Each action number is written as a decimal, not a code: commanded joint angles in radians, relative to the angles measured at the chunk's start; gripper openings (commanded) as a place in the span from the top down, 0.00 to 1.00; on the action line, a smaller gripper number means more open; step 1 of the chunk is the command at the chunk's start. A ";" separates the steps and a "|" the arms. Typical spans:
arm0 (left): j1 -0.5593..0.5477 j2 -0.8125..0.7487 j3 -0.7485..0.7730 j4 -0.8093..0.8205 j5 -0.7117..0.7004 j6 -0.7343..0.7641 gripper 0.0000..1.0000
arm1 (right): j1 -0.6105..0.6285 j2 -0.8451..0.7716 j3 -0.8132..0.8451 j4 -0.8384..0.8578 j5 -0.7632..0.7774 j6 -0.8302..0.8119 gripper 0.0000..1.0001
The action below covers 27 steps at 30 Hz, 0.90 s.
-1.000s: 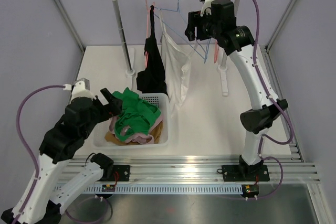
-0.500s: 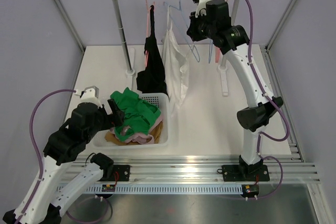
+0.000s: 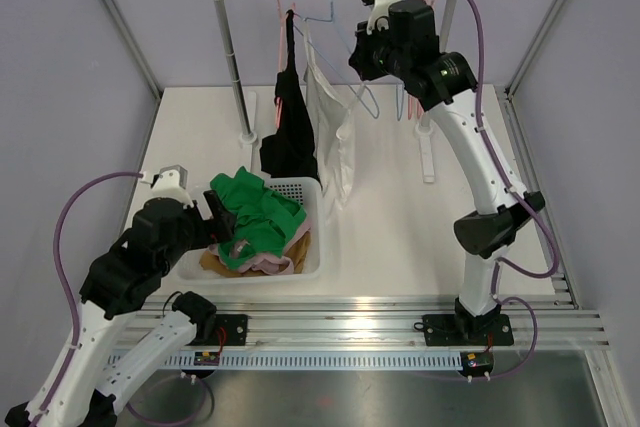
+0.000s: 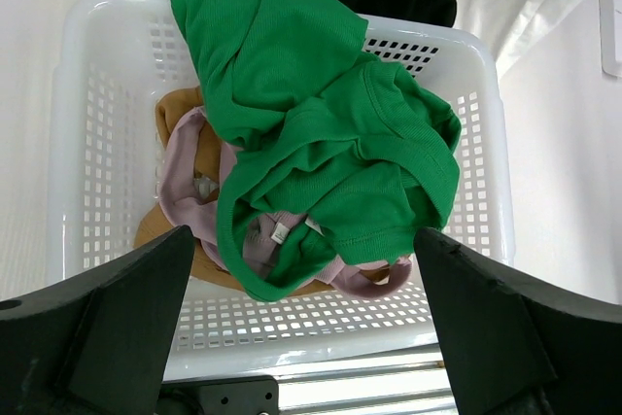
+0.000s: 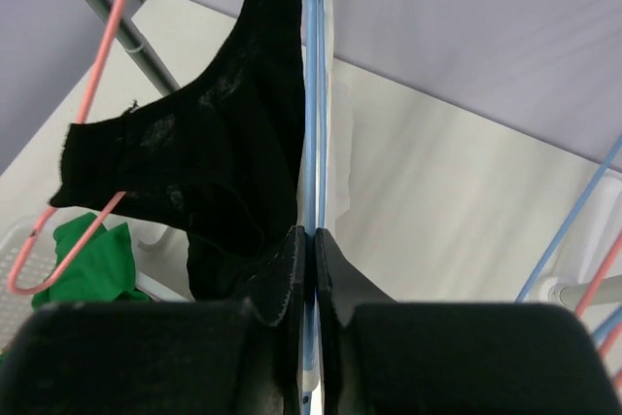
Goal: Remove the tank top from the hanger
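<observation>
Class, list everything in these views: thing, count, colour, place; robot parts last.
clothes rack, metal rod on white posts: one, silver and white, back of white table
black sleeveless top: one, black, on pink wire hanger
white hanging top: one, white, on blue wire hanger
spare wire hangers: several, blue and pink, rod's right end
plastic mesh basket: one, white, near left
green garment: one, green, atop basket pile
tan garment, lilac garment: one each, underneath
left gripper: one, black, open above basket
right gripper: one, black, shut on blue wire hanger
</observation>
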 commanded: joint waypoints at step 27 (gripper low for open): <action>-0.006 0.084 -0.004 0.244 0.089 0.039 0.01 | 0.007 -0.277 -0.209 0.243 0.074 -0.010 1.00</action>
